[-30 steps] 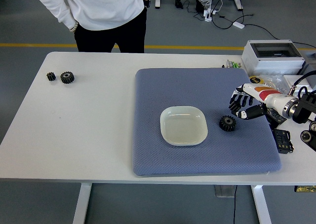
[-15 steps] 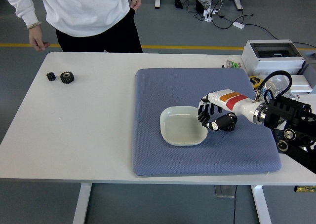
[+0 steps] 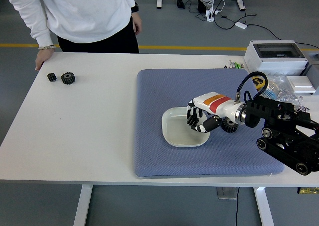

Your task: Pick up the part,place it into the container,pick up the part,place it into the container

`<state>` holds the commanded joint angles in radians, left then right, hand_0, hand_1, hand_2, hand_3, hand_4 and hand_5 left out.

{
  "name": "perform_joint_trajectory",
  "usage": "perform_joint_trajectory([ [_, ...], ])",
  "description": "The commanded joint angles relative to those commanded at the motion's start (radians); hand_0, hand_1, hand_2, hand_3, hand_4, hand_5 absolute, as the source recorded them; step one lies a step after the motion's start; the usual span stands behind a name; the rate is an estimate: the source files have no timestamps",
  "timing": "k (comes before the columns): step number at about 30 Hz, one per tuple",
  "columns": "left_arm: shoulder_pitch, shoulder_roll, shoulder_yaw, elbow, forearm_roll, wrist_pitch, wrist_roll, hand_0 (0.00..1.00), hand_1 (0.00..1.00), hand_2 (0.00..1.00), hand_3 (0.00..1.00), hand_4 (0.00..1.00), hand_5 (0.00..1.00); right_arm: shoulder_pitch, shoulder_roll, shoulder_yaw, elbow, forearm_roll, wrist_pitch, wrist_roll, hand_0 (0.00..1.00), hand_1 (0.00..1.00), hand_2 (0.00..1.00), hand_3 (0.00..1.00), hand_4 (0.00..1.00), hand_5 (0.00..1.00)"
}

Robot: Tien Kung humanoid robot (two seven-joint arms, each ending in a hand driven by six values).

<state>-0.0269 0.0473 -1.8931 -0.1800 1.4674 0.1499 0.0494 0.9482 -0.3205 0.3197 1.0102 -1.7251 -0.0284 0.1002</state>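
A black gear (image 3: 231, 128) lies on the blue mat (image 3: 164, 91) just right of the white square dish (image 3: 175, 130), partly hidden under my right wrist. My right hand (image 3: 199, 122) hangs over the dish's right rim, left of that gear, with its fingers curled and a small black gear held in them. Two more black gears, a small one (image 3: 52, 77) and a larger one (image 3: 68, 77), sit on the white table (image 3: 89, 131) at the far left. My left arm is out of view.
A person in a white top stands at the far left side, one hand (image 3: 41, 63) resting on the table's corner near the two gears. A grey box (image 3: 276, 56) and small clutter (image 3: 286, 89) sit at the back right.
My right hand has travelled left from beside the mat's gear, over it, to the dish's rim; the gear has stayed put. The person has shifted left and set a hand on the table.
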Motion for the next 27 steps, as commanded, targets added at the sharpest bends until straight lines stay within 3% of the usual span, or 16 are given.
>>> perform_joint_trajectory([
  [5,-0.002,0.002,0.003,0.000,-0.004,0.000,-0.001,0.713,0.692,0.736,0.606,0.749,0.693,0.014,0.024,-0.004,-0.019,-0.009,0.003,-0.030,0.298,0.424,0.474,0.489,0.711,0.206],
  [6,-0.002,0.002,0.004,0.000,-0.005,0.000,-0.001,0.713,0.692,0.736,0.606,0.748,0.693,0.016,0.028,-0.006,-0.019,-0.009,0.004,-0.033,0.329,0.434,0.494,0.502,0.695,0.269],
  [11,-0.002,0.003,0.006,0.000,-0.007,-0.001,-0.002,0.713,0.692,0.736,0.606,0.748,0.693,0.016,0.037,-0.012,-0.021,-0.006,0.000,-0.014,0.329,0.434,0.494,0.502,0.695,0.269],
  [12,-0.003,0.002,0.005,0.000,-0.007,-0.001,-0.001,0.713,0.692,0.736,0.606,0.749,0.693,0.015,0.038,-0.015,-0.024,-0.006,0.000,-0.009,0.453,0.467,0.557,0.554,0.876,0.336],
  [17,-0.004,0.002,0.003,0.000,-0.006,0.000,-0.001,0.713,0.692,0.736,0.606,0.749,0.693,0.016,0.042,-0.020,-0.044,0.004,0.000,0.016,0.453,0.467,0.557,0.554,0.876,0.336],
  [18,-0.004,0.002,0.003,0.000,-0.006,0.000,-0.002,0.713,0.692,0.736,0.606,0.748,0.693,0.016,0.042,-0.020,-0.047,0.009,-0.002,0.020,0.544,0.557,0.720,0.816,0.998,0.433],
  [27,-0.005,0.001,0.000,0.000,-0.005,-0.001,-0.003,0.713,0.692,0.736,0.606,0.748,0.693,0.028,0.033,-0.008,-0.054,0.038,-0.019,0.067,0.584,0.575,0.756,0.856,0.998,0.478],
])
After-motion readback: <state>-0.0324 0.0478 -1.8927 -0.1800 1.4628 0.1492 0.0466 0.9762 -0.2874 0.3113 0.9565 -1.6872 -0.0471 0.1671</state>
